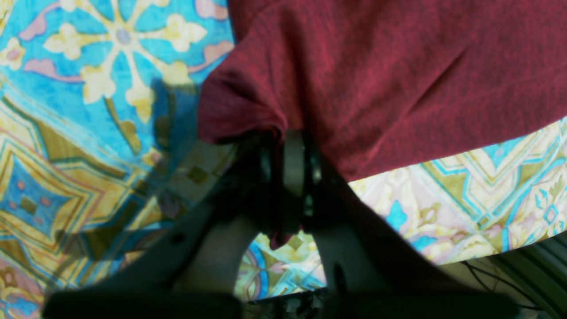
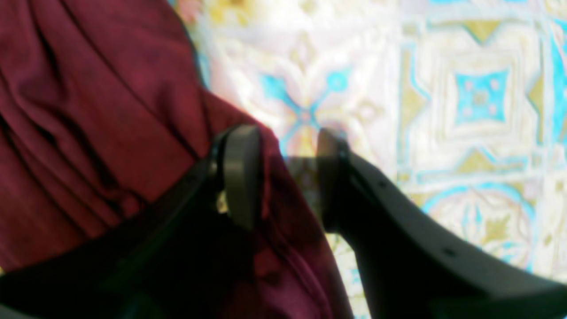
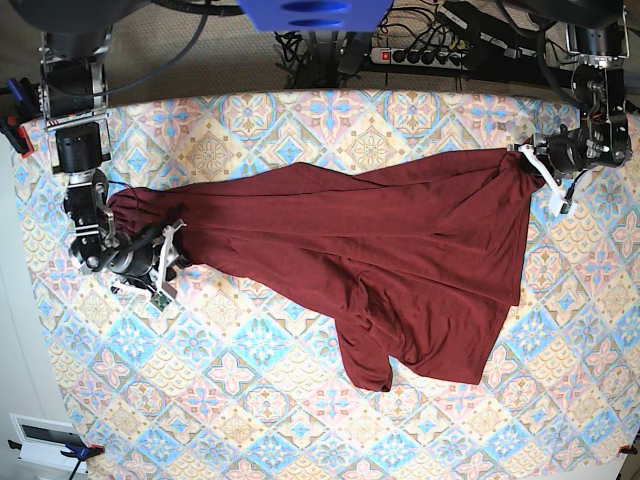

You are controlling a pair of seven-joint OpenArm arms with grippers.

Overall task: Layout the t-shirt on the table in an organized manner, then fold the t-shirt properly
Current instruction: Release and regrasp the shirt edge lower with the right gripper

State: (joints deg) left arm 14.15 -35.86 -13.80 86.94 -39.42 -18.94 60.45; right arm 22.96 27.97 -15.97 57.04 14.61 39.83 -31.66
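Observation:
The dark maroon t-shirt point(image 3: 380, 230) lies spread and wrinkled across the patterned table point(image 3: 250, 400), stretched between both arms. My left gripper point(image 3: 525, 152) at the right of the base view is shut on a bunched corner of the shirt point(image 1: 398, 79); in the left wrist view the cloth is pinched in the gripper point(image 1: 290, 141). My right gripper point(image 3: 172, 258) is at the shirt's bunched left end. In the right wrist view it point(image 2: 288, 150) is open, with the shirt's edge point(image 2: 88, 110) lying partly in the gap above the table point(image 2: 443, 88).
A power strip with cables point(image 3: 420, 50) lies beyond the table's far edge. The table's edge and cables point(image 1: 509, 274) are close by my left gripper. One short sleeve point(image 3: 365, 365) is folded toward the front. A white box point(image 3: 40, 435) is at the front left corner.

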